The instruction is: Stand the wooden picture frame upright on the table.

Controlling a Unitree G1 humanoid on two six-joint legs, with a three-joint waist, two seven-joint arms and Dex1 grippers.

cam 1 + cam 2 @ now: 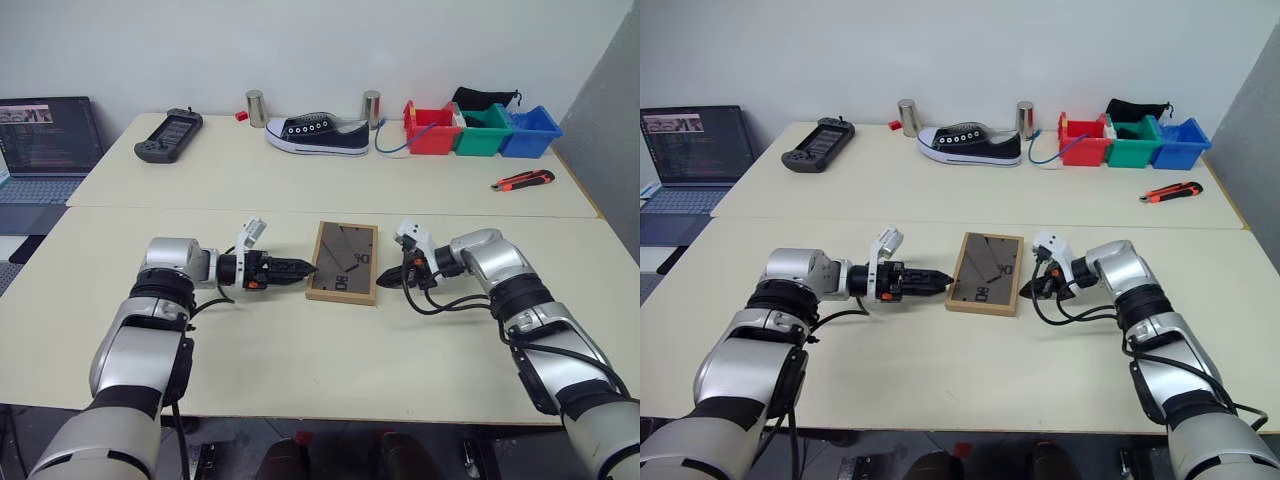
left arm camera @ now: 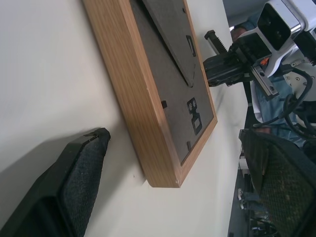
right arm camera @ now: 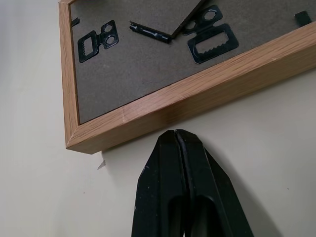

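A pale cream desk (image 1: 300, 340) runs wide under a white wall, a seam crossing its top. Along the far side sit a laptop (image 1: 45, 140), a black-and-white sneaker (image 1: 318, 134), three bins in red (image 1: 432, 130), green (image 1: 484, 130) and blue (image 1: 530, 131), a dark game controller (image 1: 169, 136), two metal cylinders (image 1: 255, 108) and an orange box cutter (image 1: 522, 181). The wooden picture frame (image 1: 343, 262) lies flat, back up, on the near half between both arms. The left gripper (image 1: 300, 269) points at one side, fingers (image 2: 74, 182) spread wide apart; the right gripper (image 1: 388, 281) sits just beside the other edge, fingers (image 3: 183, 182) pressed together. The right wrist view brings out the back's metal hanger and clips; the left wrist view catches the other gripper beyond the frame.
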